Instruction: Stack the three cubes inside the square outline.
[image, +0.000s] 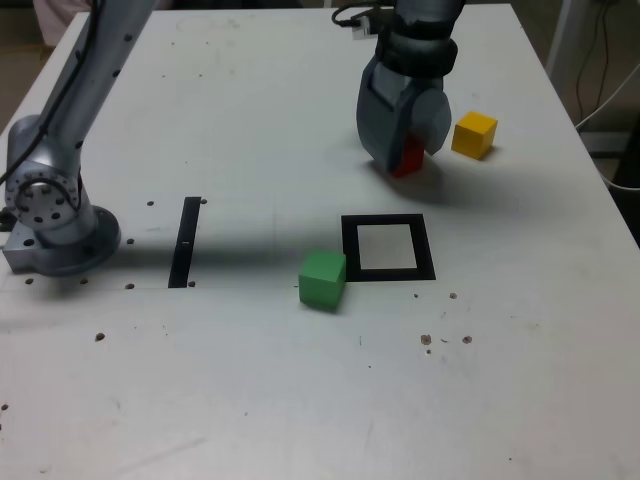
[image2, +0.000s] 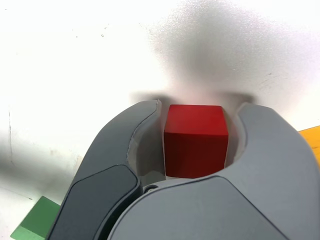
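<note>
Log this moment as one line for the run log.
gripper: around red cube, hold unconfirmed | yellow cube: on table | green cube: beside square outline | stack: not started

Matte red on the cube; yellow-orange on the cube beside the red one; green on the cube toward the exterior view's lower left from the red one; black around white on the square outline.

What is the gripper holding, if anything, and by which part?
The red cube sits between the gripper's jaws, two opposite sides facing them; actual grip can't be told.
</note>
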